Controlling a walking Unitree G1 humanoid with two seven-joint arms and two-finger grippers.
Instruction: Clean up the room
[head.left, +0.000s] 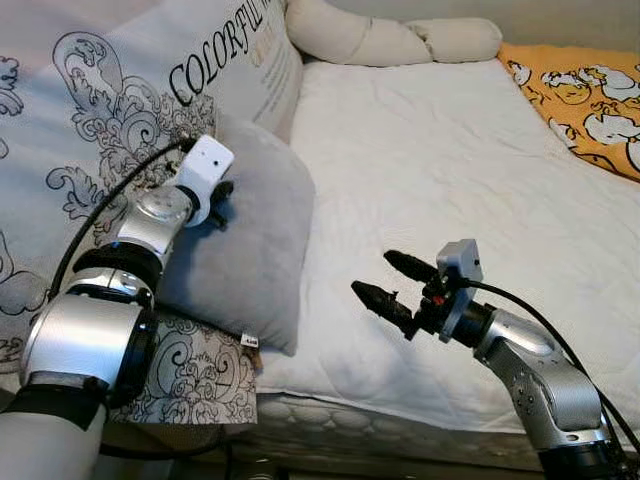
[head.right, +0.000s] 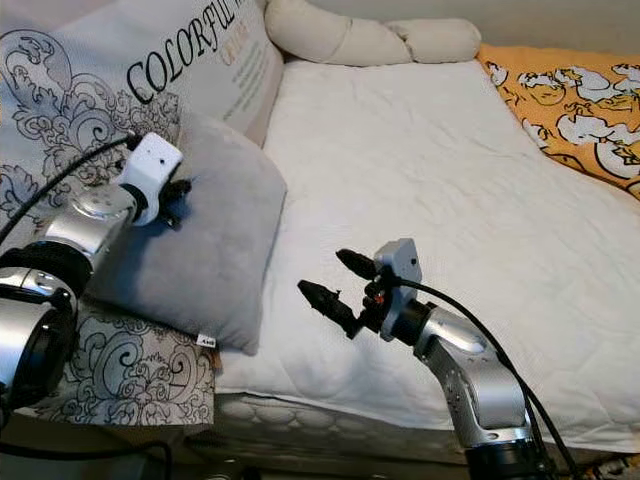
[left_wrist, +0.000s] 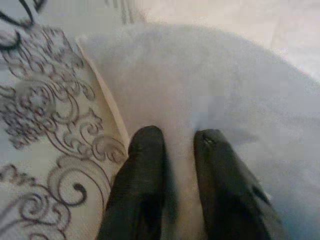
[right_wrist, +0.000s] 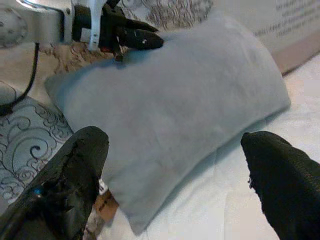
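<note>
1. A bed (head.left: 450, 170) with a white quilted cover stands before the robot, running away toward twelve o'clock.
2. A grey pillow (head.left: 245, 260) stands on its edge at the bed's near corner, at about ten o'clock from the robot. It leans back against a large cushion (head.left: 90, 130) printed with dark scrollwork and the word "COLORFUL".
3. A small tag (head.left: 249, 342) hangs at the grey pillow's lower corner.
4. The left gripper (left_wrist: 172, 150) is at the pillow's upper edge, where grey fabric meets the patterned cushion. Its fingers (left_wrist: 145, 165) stand narrow, with a fold of the grey pillow pinched between them.
5. The right gripper (head.left: 388, 280) hovers just above the white cover at about one o'clock, near the pillow but apart from it. It points toward the pillow at nine o'clock. Its fingers (right_wrist: 80, 165) are spread wide and hold nothing.
6. From the right wrist, the grey pillow shows between those two open fingers, with the left gripper on its far edge.
7. A long cream bolster (head.left: 390, 38) lies across the head of the bed at twelve o'clock.
8. An orange blanket (head.left: 585, 95) with white cartoon figures lies along the bed's far side at two o'clock.
</note>
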